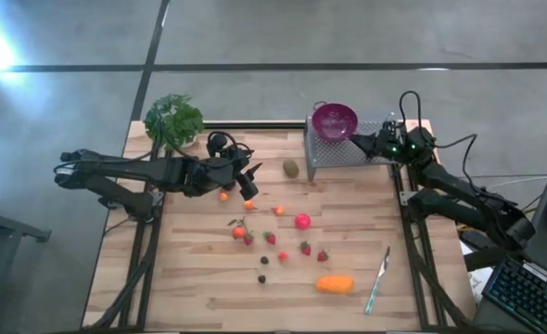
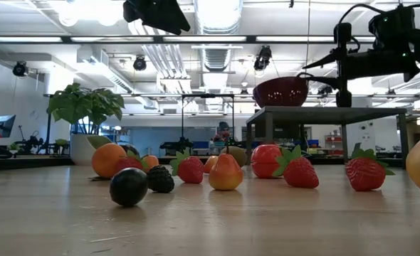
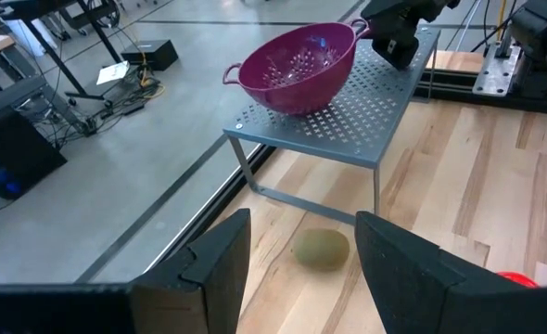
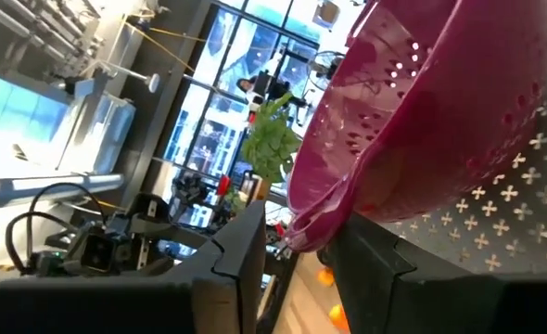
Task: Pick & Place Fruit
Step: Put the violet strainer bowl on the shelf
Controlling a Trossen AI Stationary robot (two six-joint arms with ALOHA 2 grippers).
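Observation:
Toy fruit lies scattered on the wooden table: a brown kiwi (image 1: 292, 168), a pink-red ball (image 1: 302, 221), strawberries (image 1: 305, 248), small orange pieces (image 1: 248, 204), dark berries (image 1: 263, 276) and an oblong orange piece (image 1: 336, 283). My left gripper (image 1: 252, 178) is open and empty above the table, left of the kiwi, which shows ahead of its fingers in the left wrist view (image 3: 322, 249). My right gripper (image 1: 359, 140) is open at the magenta colander (image 1: 334, 121), which stands on a grey perforated stand (image 1: 348, 153). Its fingers stand on either side of the colander's handle. My right gripper has the colander's rim handle (image 4: 303, 232) between its two fingers, coming level from the table's right side. I cannot tell whether the fingers touch it. The colander rests on the stand.
A green leafy plant (image 1: 173, 119) stands at the far left corner. A slim pale knife (image 1: 377, 278) lies near the front right. The stand's legs (image 3: 246, 167) rise from the table by the kiwi. Bare wood lies along the near edge.

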